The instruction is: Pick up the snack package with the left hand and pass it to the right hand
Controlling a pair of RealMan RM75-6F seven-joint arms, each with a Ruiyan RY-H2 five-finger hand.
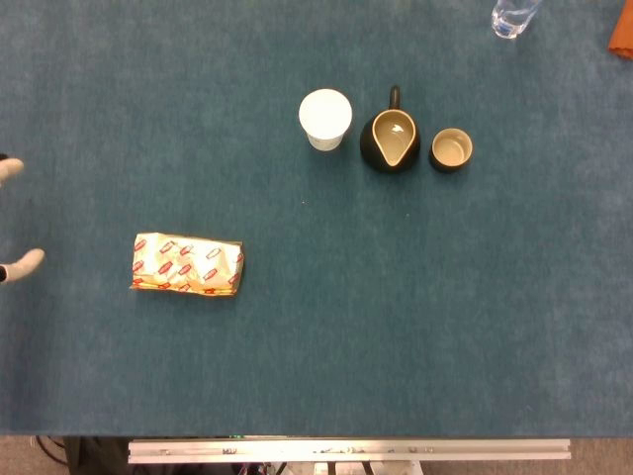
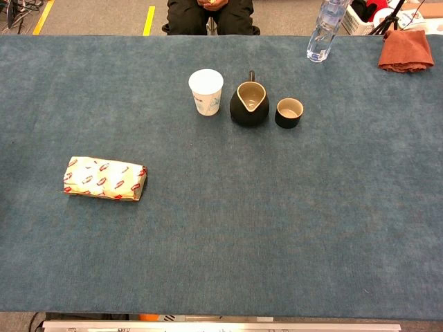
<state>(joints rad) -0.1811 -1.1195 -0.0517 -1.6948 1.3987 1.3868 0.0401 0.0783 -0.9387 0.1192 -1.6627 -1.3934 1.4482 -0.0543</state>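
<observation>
Snack pack lies flat on the near-left part of the table, nothing touching it. Left hand only pokes in at the left edge of the head view, well apart from the pack: two fingertips show, spread apart and holding nothing. Further back sit a white cup, a dark pitcher and a small cup in a row. Bottle and a red cloth sit at the far right.

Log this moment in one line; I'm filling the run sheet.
phase: approach | left hand: at table edge, empty | snack package: flat on table, untouched
</observation>
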